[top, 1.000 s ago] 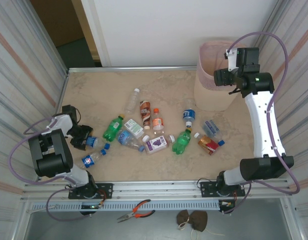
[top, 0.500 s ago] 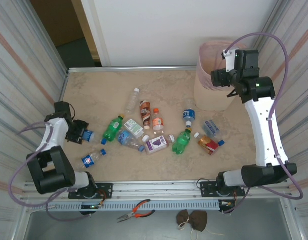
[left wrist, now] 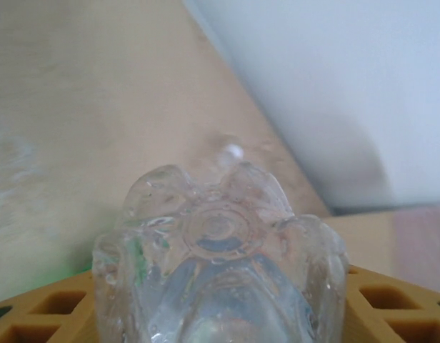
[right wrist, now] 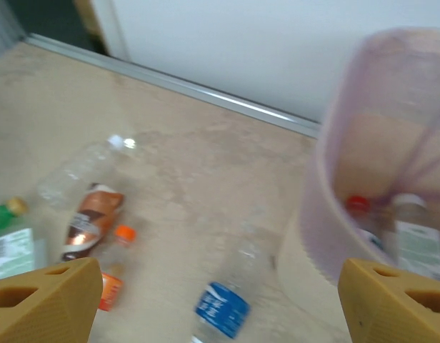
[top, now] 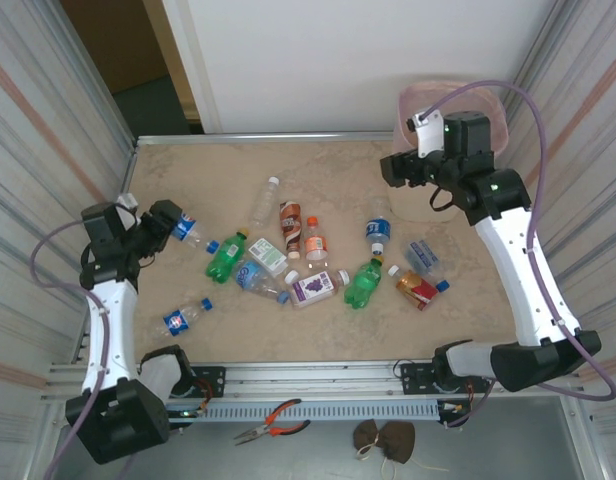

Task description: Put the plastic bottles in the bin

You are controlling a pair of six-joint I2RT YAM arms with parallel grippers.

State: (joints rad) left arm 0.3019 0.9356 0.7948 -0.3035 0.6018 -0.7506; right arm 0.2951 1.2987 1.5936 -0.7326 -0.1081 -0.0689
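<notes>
My left gripper (top: 171, 226) is shut on a clear plastic bottle (top: 191, 230) with a blue cap, held above the table's left side. In the left wrist view the bottle's ribbed base (left wrist: 220, 250) sits between the yellow fingers (left wrist: 34, 318). Several more plastic bottles lie mid-table, among them a green one (top: 226, 256), a purple-labelled one (top: 316, 288) and a blue-labelled one (top: 377, 231). My right gripper (top: 393, 168) hangs open and holds nothing, just left of the pink bin (top: 488, 112). The bin (right wrist: 363, 179) holds a red-capped bottle (right wrist: 357, 205).
Corrugated metal walls line both sides of the table. One blue-labelled bottle (top: 183, 316) lies apart near the left front. Pliers (top: 273, 421) rest on the rail below the table's front edge. Under the right gripper lies a blue-labelled bottle (right wrist: 223, 307).
The left arm rose and swung back, carrying the clear bottle up off the table's left front. The right gripper moved left, from over the bin to beside it.
</notes>
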